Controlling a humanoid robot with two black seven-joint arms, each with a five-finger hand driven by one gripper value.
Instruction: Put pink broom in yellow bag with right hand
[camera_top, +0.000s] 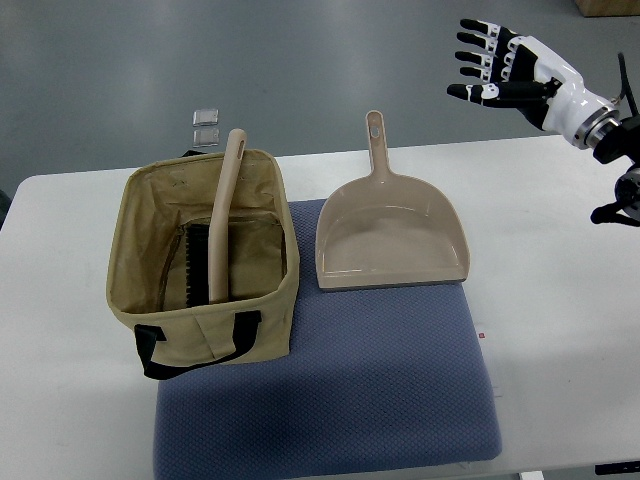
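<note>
The right robot hand (500, 70) hangs at the far right, raised over the far edge of the table (560, 300), its white-and-black fingers (480, 45) spread wide and holding nothing. Its arm enters from the right edge. Nothing lies beneath it on the table.

Well to its left, a pinkish-beige dustpan (392, 235) lies flat on the far part of a blue mat (380, 390), handle pointing away, pan mouth facing near.

Left of the dustpan stands the open yellow bag (260, 330), a tan fabric tote with black handles, resting on the mat's left edge. The pink broom (222, 215) is already inside it: the bristled head sits at the bottom, and the handle leans up over the bag's far rim.

Beyond the table, on the floor (320, 60), lie two small pale squares (205, 125) just behind the bag.
</note>
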